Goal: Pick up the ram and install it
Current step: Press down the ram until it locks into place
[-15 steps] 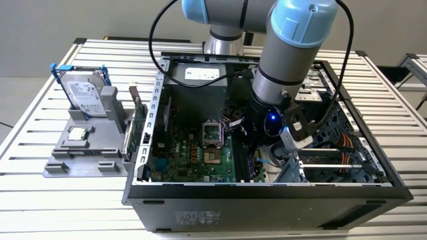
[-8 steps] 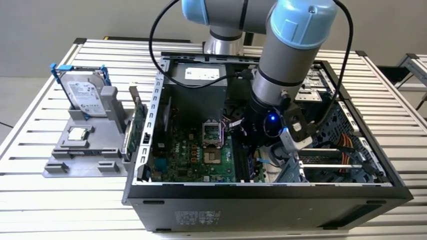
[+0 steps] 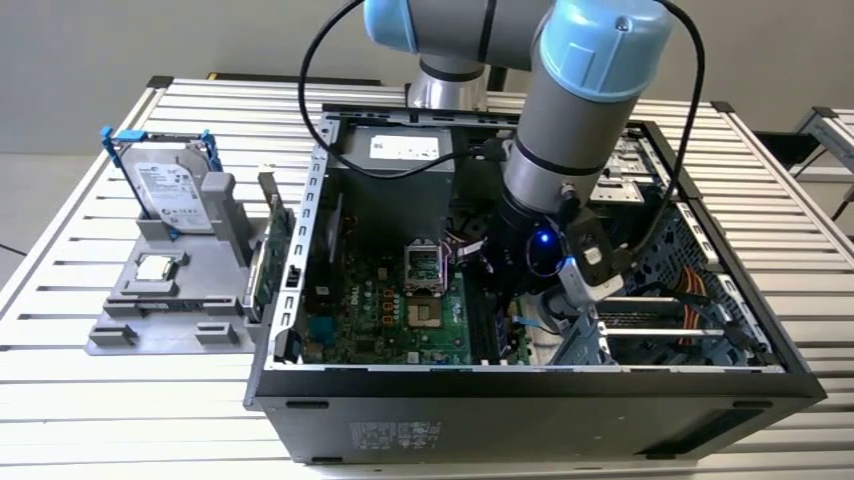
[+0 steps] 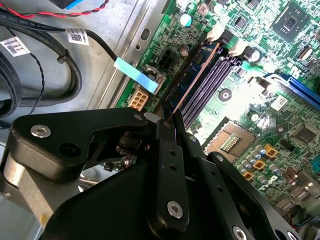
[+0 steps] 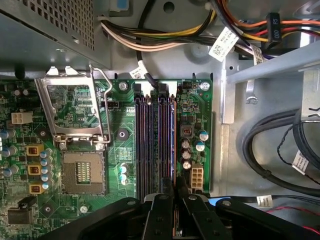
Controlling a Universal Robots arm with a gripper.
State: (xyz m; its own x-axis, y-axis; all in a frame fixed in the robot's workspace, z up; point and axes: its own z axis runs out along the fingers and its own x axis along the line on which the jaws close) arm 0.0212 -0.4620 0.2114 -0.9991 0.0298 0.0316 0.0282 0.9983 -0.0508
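Arm reaches down into open PC case [image 3: 534, 375] on slatted worktop [image 3: 80, 400]; tool [image 3: 514, 300] sits low inside the case, over the mobo [image 3: 387, 310], on the side of the CPU socket [image 3: 420, 312] toward the exterior view's right. Ram [image 4: 192, 82] is in the tool: in the second wrist view it's a thin stick seen edge-on, copper-coloured edge, running from between the fingers [image 4: 167, 150] out along the bank of slots [image 4: 212, 77], lying in or just over the slot at the bank's edge nearest the small white connector [image 4: 138, 98]; far end reaches the white latches [image 4: 216, 34]. Can't tell if it's fully seated. Tool [image 4: 169, 120] is closed down to a narrow gap, pinching the ram's near end. In the first wrist view the tool [image 5: 176, 197] is at the near end of the slots [image 5: 155, 142], its fingers [image 5: 161, 215] close together, w/ the ram [image 5: 173, 145] a dark thin line along the slot on the side away from the socket [image 5: 84, 172]. Socket's metal load frame [image 5: 75, 107] stands flipped open next to the slots. Bundled cables [image 5: 165, 37] run past the slots' far end. Outside the case, toward the exterior view's left, a grey fixture [image 3: 167, 300] holds a hard drive [image 3: 174, 190] upright and a green card [image 3: 271, 255] on edge just beside the case wall.
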